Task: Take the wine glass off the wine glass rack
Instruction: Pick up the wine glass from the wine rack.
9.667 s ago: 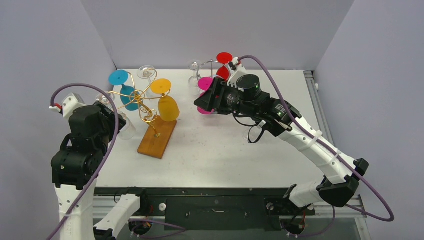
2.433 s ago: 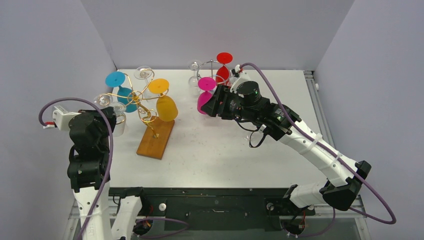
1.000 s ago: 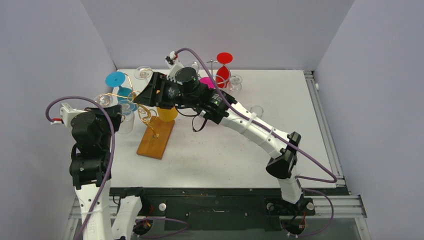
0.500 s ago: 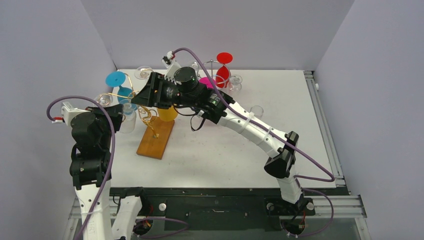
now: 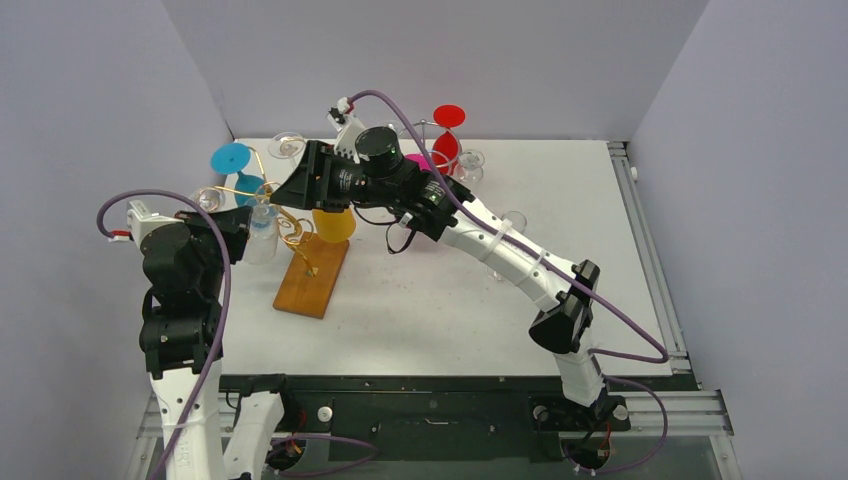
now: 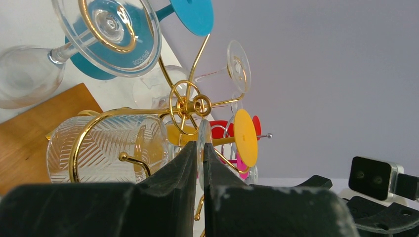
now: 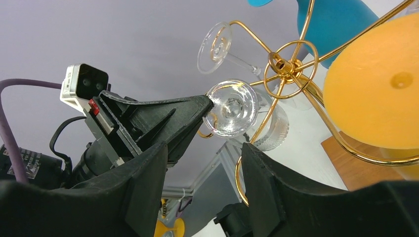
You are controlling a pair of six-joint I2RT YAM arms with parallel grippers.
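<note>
A clear ribbed wine glass (image 5: 258, 236) hangs on the gold wire wine glass rack (image 5: 296, 233), which stands on a wooden base (image 5: 313, 276). My left gripper (image 6: 202, 144) is shut on the thin clear foot of this glass (image 7: 232, 106); its ribbed bowl (image 6: 108, 143) lies to the left inside a gold hoop. My right gripper (image 7: 202, 165) is open beside the rack hub (image 7: 289, 69), with nothing between its fingers. From above, the right gripper (image 5: 300, 186) hovers over the rack's middle, and the left gripper (image 5: 238, 220) is at the rack's left side.
The same rack also carries a blue glass (image 5: 233, 158), a yellow glass (image 5: 333, 223) and a clear glass (image 5: 289, 146). A second rack at the back holds a red glass (image 5: 449, 117) and a pink glass (image 5: 420, 161). A loose clear glass (image 5: 514, 219) stands right of centre.
The right arm swung left from the pink glass at the back rack to the gold rack and has held there over the last second. The left gripper edged back and closed on the clear glass.
</note>
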